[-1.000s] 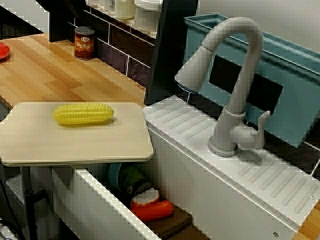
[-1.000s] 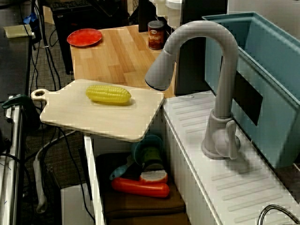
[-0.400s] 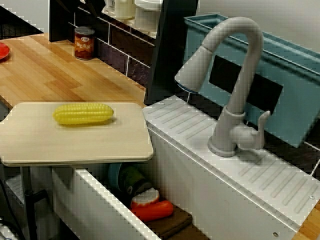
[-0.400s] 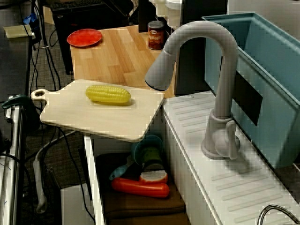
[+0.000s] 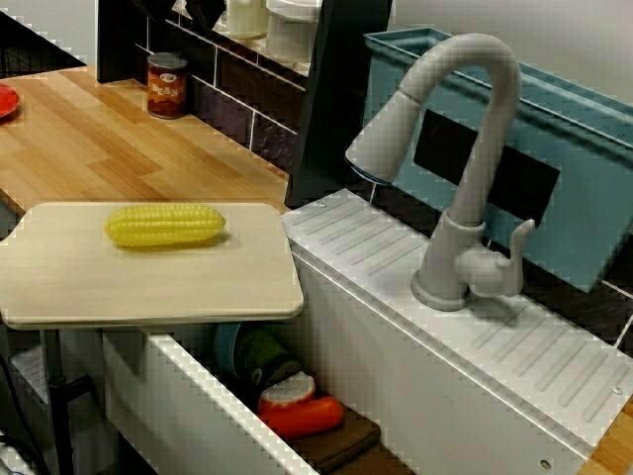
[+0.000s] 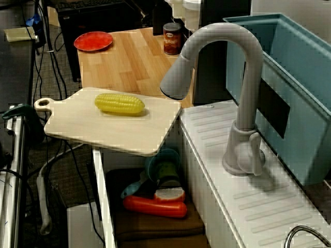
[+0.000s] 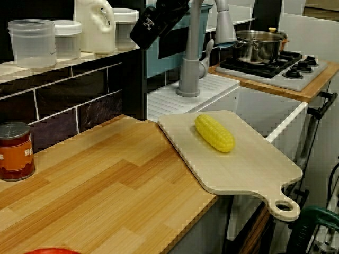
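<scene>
Gripper (image 7: 145,29) shifted slightly, far from the corn (image 5: 165,225), can't tell how open it is. Corn might roll, or the overhanging board (image 5: 148,282) tip, if nudged hard

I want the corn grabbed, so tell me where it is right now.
In the view from the side, the yellow corn cob lies at the left on the wooden cutting board, which overhangs the sink, left of the grey faucet.

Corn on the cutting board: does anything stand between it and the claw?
Nothing visible does. The claw hangs high near the shelf; the corn lies bare on the cutting board, and the faucet stands beyond the board.
</scene>
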Controlling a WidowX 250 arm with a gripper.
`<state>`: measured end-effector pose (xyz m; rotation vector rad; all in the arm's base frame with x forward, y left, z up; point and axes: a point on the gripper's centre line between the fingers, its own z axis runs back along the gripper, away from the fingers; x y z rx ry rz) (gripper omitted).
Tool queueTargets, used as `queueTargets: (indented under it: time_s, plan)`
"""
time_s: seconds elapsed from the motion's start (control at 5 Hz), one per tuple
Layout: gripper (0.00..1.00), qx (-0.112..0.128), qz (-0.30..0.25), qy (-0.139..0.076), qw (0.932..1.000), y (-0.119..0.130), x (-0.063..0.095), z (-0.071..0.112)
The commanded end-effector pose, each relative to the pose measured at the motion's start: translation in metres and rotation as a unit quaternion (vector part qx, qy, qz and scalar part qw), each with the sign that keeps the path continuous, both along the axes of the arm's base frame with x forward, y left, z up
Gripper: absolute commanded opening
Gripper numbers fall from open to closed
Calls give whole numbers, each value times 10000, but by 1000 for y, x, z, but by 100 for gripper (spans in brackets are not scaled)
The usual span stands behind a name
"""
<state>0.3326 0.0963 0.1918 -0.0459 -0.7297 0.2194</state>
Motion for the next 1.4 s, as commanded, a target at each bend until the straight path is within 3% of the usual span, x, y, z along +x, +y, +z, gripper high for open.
queueTargets:
  time_s: [0.0,0.8,1.2]
  plan:
    - [100,49,67,-263,9996,23,18,8]
    - [100,-135,156,-335,9992,35,24,12]
    - [100,-251,260,-318,9988,37,38,7]
